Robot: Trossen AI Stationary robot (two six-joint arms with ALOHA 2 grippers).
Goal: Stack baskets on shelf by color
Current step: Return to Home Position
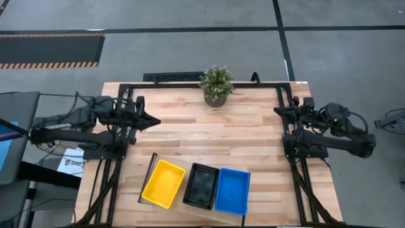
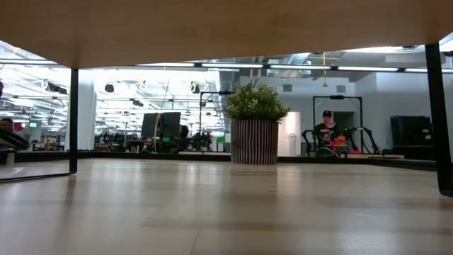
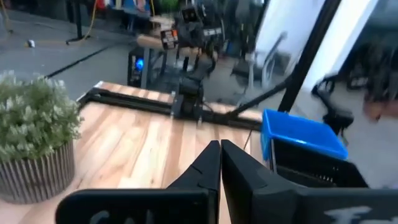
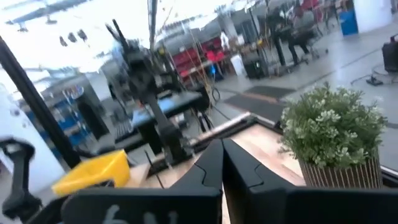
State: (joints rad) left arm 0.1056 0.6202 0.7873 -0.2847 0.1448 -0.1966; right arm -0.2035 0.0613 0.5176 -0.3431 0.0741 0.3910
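Observation:
Three basket stacks stand side by side on the light-wood shelf (image 1: 147,180) near the table's near edge: yellow (image 1: 164,183), black mesh (image 1: 202,185) and blue (image 1: 232,190). My left gripper (image 1: 155,121) hovers shut over the table's left part, fingers pointing right. The left wrist view shows its shut fingers (image 3: 219,163), with the blue basket (image 3: 301,132) and black basket (image 3: 314,171) beyond. My right gripper (image 1: 276,111) hovers shut at the table's right edge. The right wrist view shows its shut fingers (image 4: 221,163) and the yellow basket (image 4: 93,172).
A potted green plant (image 1: 216,85) in a striped pot stands at the middle of the table's far edge. The low view shows the shelf's underside (image 2: 212,28) overhead, its dark legs (image 2: 73,120) and the plant (image 2: 254,127). Black frame rails (image 1: 286,120) border the table.

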